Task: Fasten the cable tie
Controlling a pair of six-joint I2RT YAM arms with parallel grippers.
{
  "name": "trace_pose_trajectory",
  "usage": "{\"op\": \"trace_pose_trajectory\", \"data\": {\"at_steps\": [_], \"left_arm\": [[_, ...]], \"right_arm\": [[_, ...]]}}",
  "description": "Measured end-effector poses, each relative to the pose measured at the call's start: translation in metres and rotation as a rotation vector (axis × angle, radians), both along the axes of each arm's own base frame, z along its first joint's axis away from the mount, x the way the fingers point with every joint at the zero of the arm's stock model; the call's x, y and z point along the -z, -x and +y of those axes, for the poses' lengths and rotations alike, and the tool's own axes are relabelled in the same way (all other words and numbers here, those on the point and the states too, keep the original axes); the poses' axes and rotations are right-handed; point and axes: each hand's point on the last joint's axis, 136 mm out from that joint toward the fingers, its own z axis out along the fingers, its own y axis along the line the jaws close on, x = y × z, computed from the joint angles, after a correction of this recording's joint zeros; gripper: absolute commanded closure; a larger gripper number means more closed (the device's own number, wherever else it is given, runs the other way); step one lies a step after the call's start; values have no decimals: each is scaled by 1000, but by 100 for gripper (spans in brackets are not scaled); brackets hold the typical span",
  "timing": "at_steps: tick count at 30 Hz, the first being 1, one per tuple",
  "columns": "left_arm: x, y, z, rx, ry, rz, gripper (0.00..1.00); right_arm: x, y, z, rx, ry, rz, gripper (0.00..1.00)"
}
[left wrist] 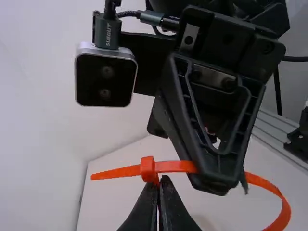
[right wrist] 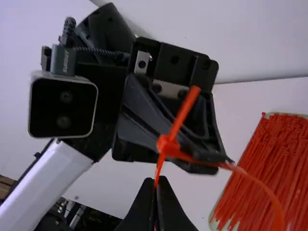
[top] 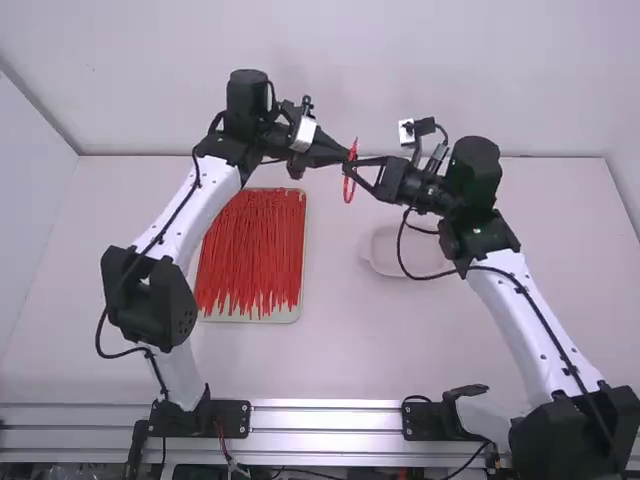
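A red cable tie (top: 349, 178) hangs in the air above the table's far middle, bent into a loop, with both grippers on it. In the left wrist view my left gripper (left wrist: 159, 179) is shut on the strap just beside the tie's square head (left wrist: 147, 168). The tail pokes out past the head, and the loop (left wrist: 281, 204) curves away behind the right gripper's fingers (left wrist: 211, 159). In the right wrist view my right gripper (right wrist: 156, 182) is shut on the strap below the head (right wrist: 166, 143). From above, the left gripper (top: 338, 157) and right gripper (top: 356, 167) meet tip to tip.
A flat tray (top: 296, 316) heaped with many loose red cable ties (top: 252, 250) lies on the table under the left arm, also seen as the pile (right wrist: 269, 163). A shallow white dish (top: 392, 252) sits below the right arm's wrist.
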Motion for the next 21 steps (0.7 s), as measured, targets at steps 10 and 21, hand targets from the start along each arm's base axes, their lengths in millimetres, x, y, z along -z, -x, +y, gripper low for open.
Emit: {"op": "trace_pose_trajectory", "data": {"at_steps": [10,21], "left_arm": [[3,-4,-1,-25,-14,18,98],[7,-1,0,-21,-25,65,98]], "right_arm": [[3,-10,-2,-60,-47,18,100],[1,-11,-6,-66,-74,65,100]]}}
